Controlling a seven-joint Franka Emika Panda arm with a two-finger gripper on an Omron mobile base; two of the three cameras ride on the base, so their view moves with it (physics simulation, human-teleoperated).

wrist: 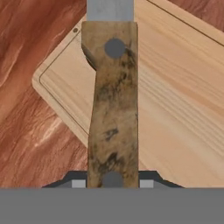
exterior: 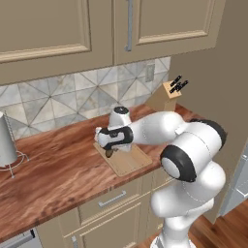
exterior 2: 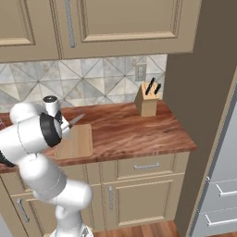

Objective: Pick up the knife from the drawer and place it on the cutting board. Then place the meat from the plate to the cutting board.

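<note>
My gripper (wrist: 113, 183) is shut on the knife (wrist: 113, 109), gripping the brown wooden handle near its butt end. The grey blade (exterior 2: 76, 120) points away from the hand. The knife hangs just above the left part of the light tan cutting board (wrist: 175, 109), which lies flat on the wooden counter. From the left base view the hand (exterior: 115, 137) hovers over the board (exterior: 130, 162) with the handle end (exterior: 109, 153) poking out below it. The drawer (exterior: 112, 198) under the counter is pushed in. The meat and the plate are out of view.
A wooden knife block (exterior 2: 147, 102) with black-handled knives stands at the back right of the counter. A paper towel roll on a wire stand (exterior: 7, 143) sits at the far left. Upper cabinets hang overhead, and a tall panel (exterior 2: 203, 92) bounds the right.
</note>
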